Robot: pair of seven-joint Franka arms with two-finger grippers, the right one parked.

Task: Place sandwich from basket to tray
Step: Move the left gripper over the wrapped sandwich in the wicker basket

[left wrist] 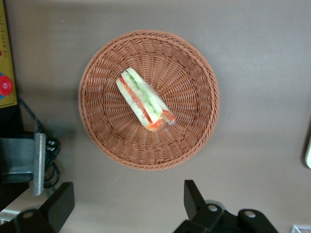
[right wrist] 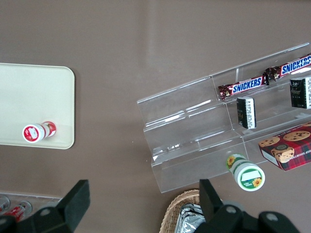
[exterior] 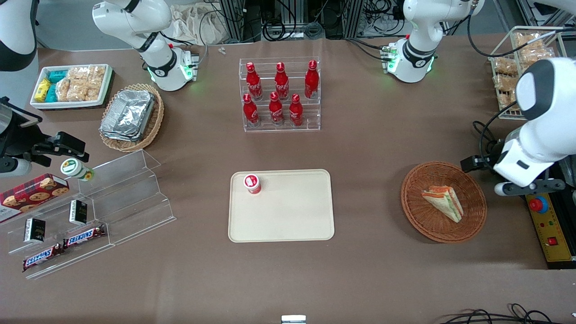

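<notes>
Sandwich: small triangular wedge sandwich in clear wrap [exterior: 443, 202], white bread with orange, red and green layers; lies on its side inside the round reddish-brown woven wicker basket [exterior: 471, 229], a little off centre. Nothing touches it.

Basket: sits on the brown table toward the working arm's end, well apart from the tray. In the wrist view the sandwich [left wrist: 145, 100] lies across the basket [left wrist: 194, 131] floor, bread edges up.

Tray: flat cream rectangular plastic tray with rounded corners [exterior: 288, 216], mid-table, nearer the front camera than the bottle rack. One small red-and-white capped container [exterior: 252, 183] stands on it by a corner; rest of the surface bare.

Gripper: left arm's black two-finger gripper [left wrist: 127, 206] hangs above the table just beside the basket rim, looking straight down on it. Fingers [left wrist: 193, 199] spread wide, holding nothing, clear of basket and sandwich. In the front view it shows just left of the arm's white body.

Surroundings: clear acrylic rack of red bottles [exterior: 280, 94] farther from the front camera than the tray; yellow control box with a red button [exterior: 549, 225] just beside the basket.
</notes>
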